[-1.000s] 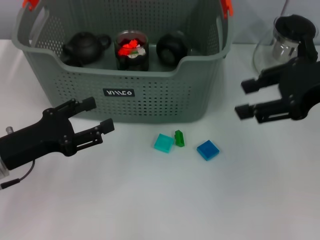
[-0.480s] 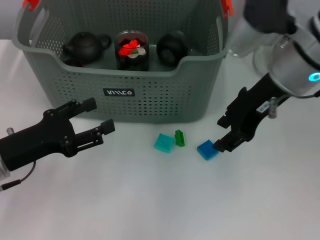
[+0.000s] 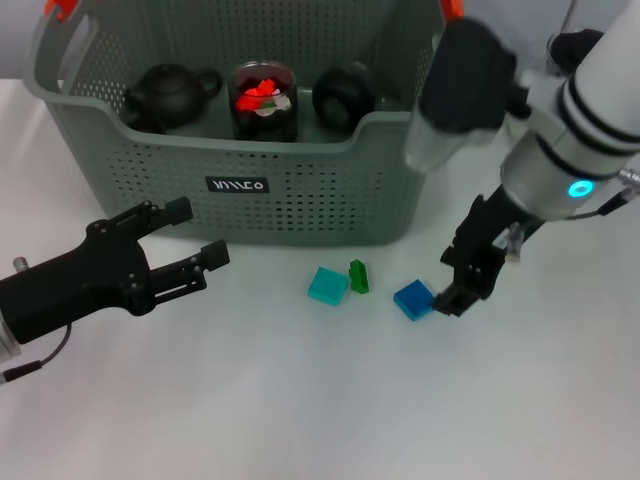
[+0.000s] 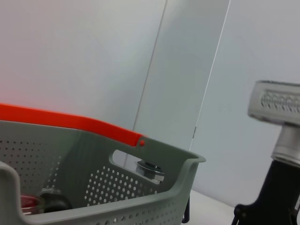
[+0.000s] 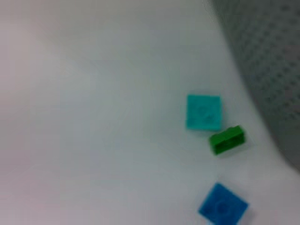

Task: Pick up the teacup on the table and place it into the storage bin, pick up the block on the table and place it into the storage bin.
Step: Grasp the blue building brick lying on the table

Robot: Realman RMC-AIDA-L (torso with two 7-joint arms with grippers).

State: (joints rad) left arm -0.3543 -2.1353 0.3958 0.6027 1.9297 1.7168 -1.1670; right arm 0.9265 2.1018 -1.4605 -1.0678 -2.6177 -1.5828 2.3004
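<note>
The right gripper (image 3: 452, 292) is lowered just beside the flat blue square block (image 3: 413, 299); it is partly open. The left gripper (image 3: 197, 232) is held open and empty before the grey perforated plastic storage bin (image 3: 300, 190).

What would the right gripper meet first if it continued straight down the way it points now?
Probably the blue block. The right gripper points down at the table, its tips just beside that block's edge. Depth is unclear, so it may land on bare table next to it instead.
</note>
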